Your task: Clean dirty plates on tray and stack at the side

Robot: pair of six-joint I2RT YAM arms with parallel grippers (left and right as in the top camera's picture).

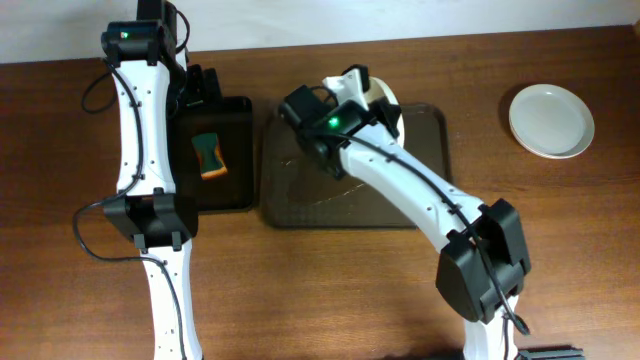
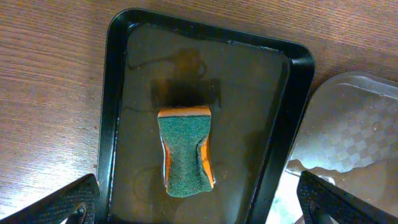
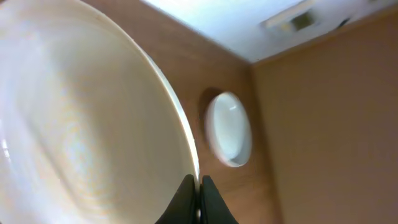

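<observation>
My right gripper is shut on the rim of a white plate and holds it tilted up over the dark brown tray; from overhead only a sliver of that plate shows behind the arm. A second white plate lies flat on the table at the far right, also in the right wrist view. My left gripper is open above a green and orange sponge lying in the small black tray. No third plate shows.
The black tray sits just left of the brown tray. The brown tray's floor looks wet and streaked. Both arm bases stand at the table's front edge, with a cable at the left.
</observation>
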